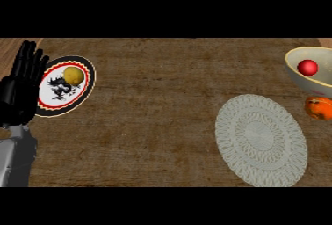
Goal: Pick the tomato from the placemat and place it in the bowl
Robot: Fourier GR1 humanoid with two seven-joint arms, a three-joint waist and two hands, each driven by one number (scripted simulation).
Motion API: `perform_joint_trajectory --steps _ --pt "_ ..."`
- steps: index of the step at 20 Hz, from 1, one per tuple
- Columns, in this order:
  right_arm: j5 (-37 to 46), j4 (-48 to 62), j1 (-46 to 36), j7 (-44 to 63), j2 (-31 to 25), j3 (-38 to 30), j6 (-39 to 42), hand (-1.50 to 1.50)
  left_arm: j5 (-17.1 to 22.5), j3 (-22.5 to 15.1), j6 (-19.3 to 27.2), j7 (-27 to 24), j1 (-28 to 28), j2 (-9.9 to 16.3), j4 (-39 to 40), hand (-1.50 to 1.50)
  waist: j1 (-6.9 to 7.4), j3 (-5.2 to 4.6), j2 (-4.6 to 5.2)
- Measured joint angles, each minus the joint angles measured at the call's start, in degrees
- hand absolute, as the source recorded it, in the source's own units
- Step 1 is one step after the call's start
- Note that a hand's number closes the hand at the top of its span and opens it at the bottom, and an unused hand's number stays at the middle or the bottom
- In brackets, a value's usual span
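Since the tomato (307, 67) already sits inside the bowl (293, 70) at the far right edge, I judge the placing done, and what's left to worry about is disturbance. That bowl lies partly cut off by the view's edge, so I can't see how much of it stands clear, and any sweep through that corner could nudge it or tip the tomato out. Just below it sits an orange fruit (319, 108), touching or nearly touching the bowl's wall; a bump there could roll it off. I see only 1 hand, the left hand (20, 88), resting at the left edge with fingers straight, together and pointing up, holding nothing. It stands just beside a patterned plate (83, 94) carrying a yellow fruit (73, 75). The tomato is well apart from those fingers, across the whole counter, with the bare placemat (261, 139) between them. My right hand doesn't show.
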Motion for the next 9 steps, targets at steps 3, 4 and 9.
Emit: perform_joint_trajectory --steps 3,4,9 --pt "-1.8 0.3 1.5 -0.2 -2.1 -1.8 2.3 -1.50 0.2 0.2 -0.1 -0.3 0.3 -0.1 -0.1 0.00 0.03 0.11 0.15" --pt "-2.3 0.5 2.2 -0.4 -2.7 -2.3 3.0 -1.50 0.1 0.1 -0.1 -0.4 0.7 -0.2 -0.3 0.00 0.05 0.17 0.15" --pt "-4.0 0.6 5.4 -1.6 -4.9 -4.1 6.6 -1.50 0.3 0.4 -0.1 -0.4 1.0 0.1 -0.8 0.00 -0.15 0.39 0.28"
